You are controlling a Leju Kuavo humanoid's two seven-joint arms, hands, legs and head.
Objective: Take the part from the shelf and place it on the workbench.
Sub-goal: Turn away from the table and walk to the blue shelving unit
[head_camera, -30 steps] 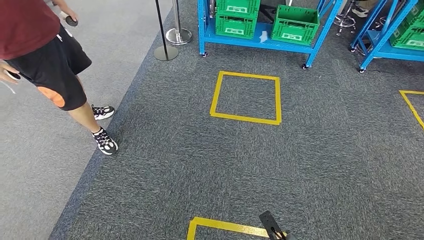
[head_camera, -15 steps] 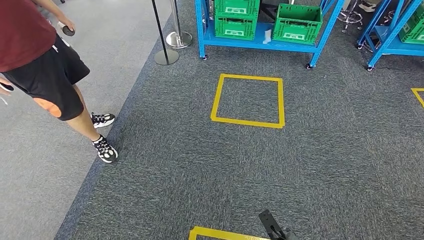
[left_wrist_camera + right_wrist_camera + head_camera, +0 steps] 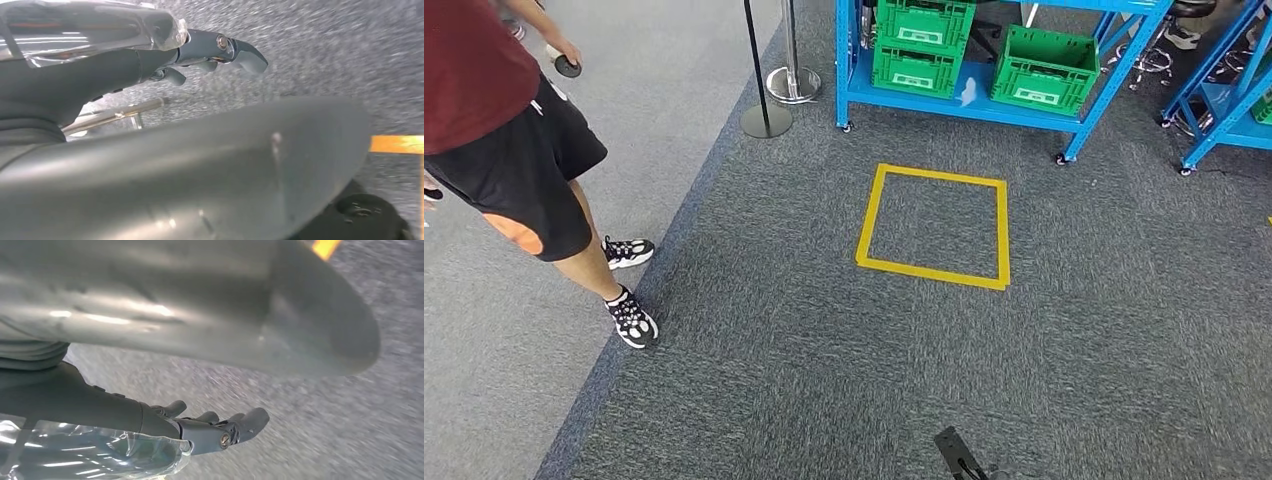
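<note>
Green crates (image 3: 921, 45) on blue shelf (image 3: 964, 100), contents hidden. L hand (image 3: 220, 50) and R hand (image 3: 220, 432): fingers loosely curled, apparently empty.

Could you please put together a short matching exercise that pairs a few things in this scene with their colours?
Things:
1. shelf frame
2. crates
3. taped square on the floor
4. person's shirt

Colours:
A. yellow
B. dark red
C. blue
D. green

Pairs: 1-C, 2-D, 3-A, 4-B
</note>
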